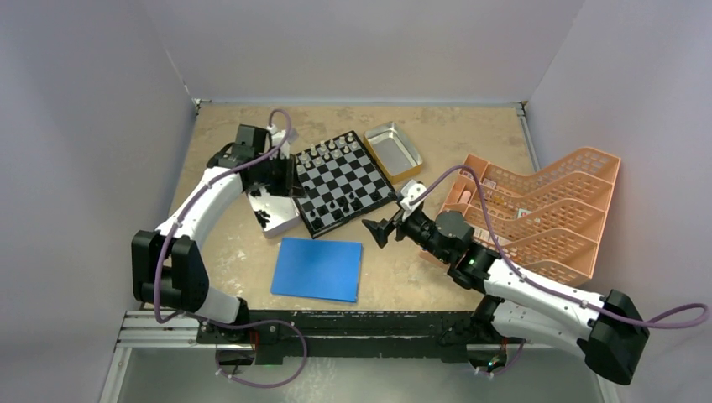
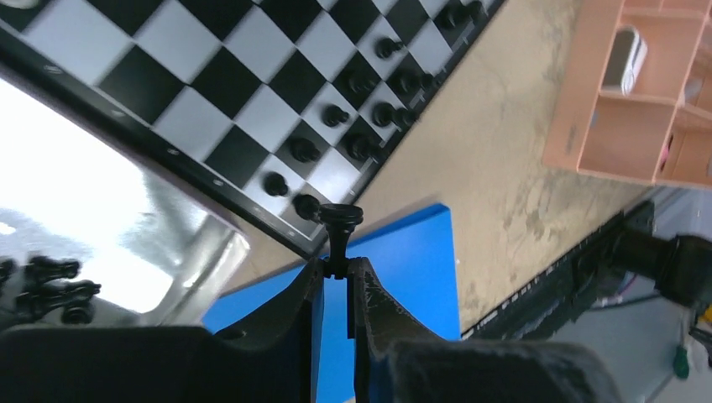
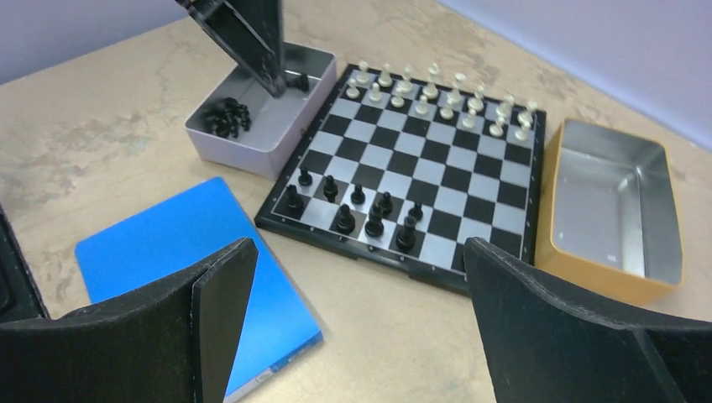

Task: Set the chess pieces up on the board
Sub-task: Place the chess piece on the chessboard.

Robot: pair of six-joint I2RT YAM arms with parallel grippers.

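left gripper (image 2: 337,270) pinches black piece (image 2: 340,227) by its stem | right gripper (image 3: 359,273) wide, empty | I reckon it light, stiff, slippery; stem is the best hold

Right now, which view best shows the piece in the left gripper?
Left wrist: the black piece, sharp, pinched in the left gripper. Top view cannot resolve it; right wrist shows only the fingers above the tray.

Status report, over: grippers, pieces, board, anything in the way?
Left gripper shut on black piece. Right gripper open, empty. Board: white pieces set, black partly; more black in tray. Nothing blocking board.
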